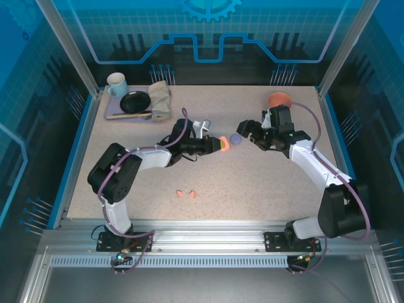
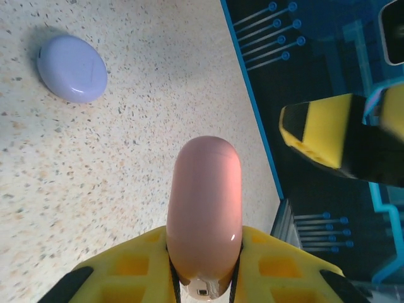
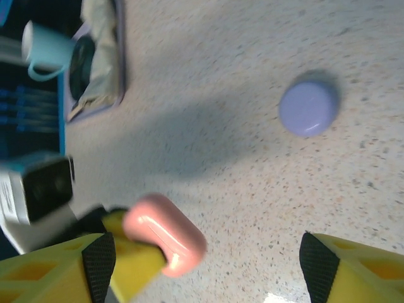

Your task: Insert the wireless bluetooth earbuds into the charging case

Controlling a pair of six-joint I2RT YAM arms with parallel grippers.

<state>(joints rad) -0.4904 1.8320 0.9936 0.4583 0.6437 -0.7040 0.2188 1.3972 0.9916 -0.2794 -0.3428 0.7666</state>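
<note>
– what kind of surface?
– beige speckled stone-look tabletop (image 1: pixel 252 183), edged on the left with a thin blue strip (image 1: pixel 75 158).
– and around it?
– closed in by glossy blue printed wall panels (image 1: pixel 208 38), circuit lines and a gear motif at the back, set between slanting silver aluminium posts (image 1: pixel 68 44).
– near edge?
– bounded by a grey slotted metal rail (image 1: pixel 208 260).
– light?
– bright, even, soft shadows only.

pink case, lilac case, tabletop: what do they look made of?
By look: pink case is likely glossy moulded plastic, with a small bright highlight on its smooth shell; lilac case probably the same, softer sheen; tabletop is speckled and matte, laminate or stone-look composite, cannot tell which.
</note>
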